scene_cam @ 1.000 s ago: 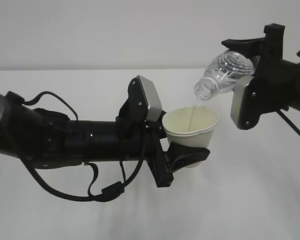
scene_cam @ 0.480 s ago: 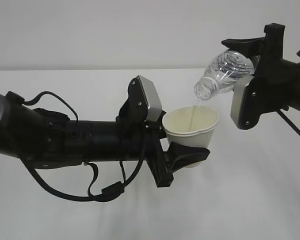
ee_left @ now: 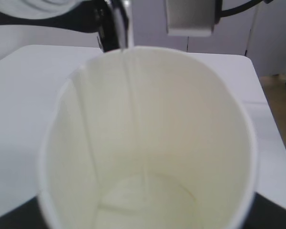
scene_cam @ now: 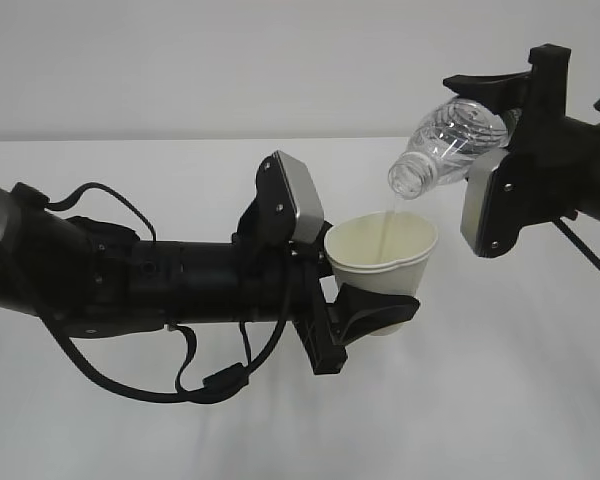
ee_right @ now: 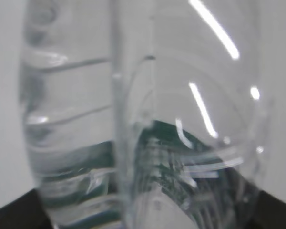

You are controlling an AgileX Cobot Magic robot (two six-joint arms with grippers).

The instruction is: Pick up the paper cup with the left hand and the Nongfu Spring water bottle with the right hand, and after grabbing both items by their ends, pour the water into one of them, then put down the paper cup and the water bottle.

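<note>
The white paper cup (scene_cam: 382, 254) hangs above the table with my left gripper (scene_cam: 365, 305) shut on its lower end; its cream inside (ee_left: 148, 143) fills the left wrist view. Up at the right, my right gripper (scene_cam: 500, 130) is shut on the base end of the clear Nongfu Spring water bottle (scene_cam: 445, 145), which tilts neck-down toward the cup. A thin stream of water (scene_cam: 388, 222) falls from the bottle's mouth into the cup, and shows again as a stream (ee_left: 128, 71) in the left wrist view. The bottle's ribbed wall and green label (ee_right: 152, 157) crowd the right wrist view.
The white table (scene_cam: 500, 400) spreads beneath both arms, with a plain pale wall behind. Black cables (scene_cam: 180, 380) loop under the left arm. The table's far right edge (ee_left: 264, 95) and floor beyond appear in the left wrist view.
</note>
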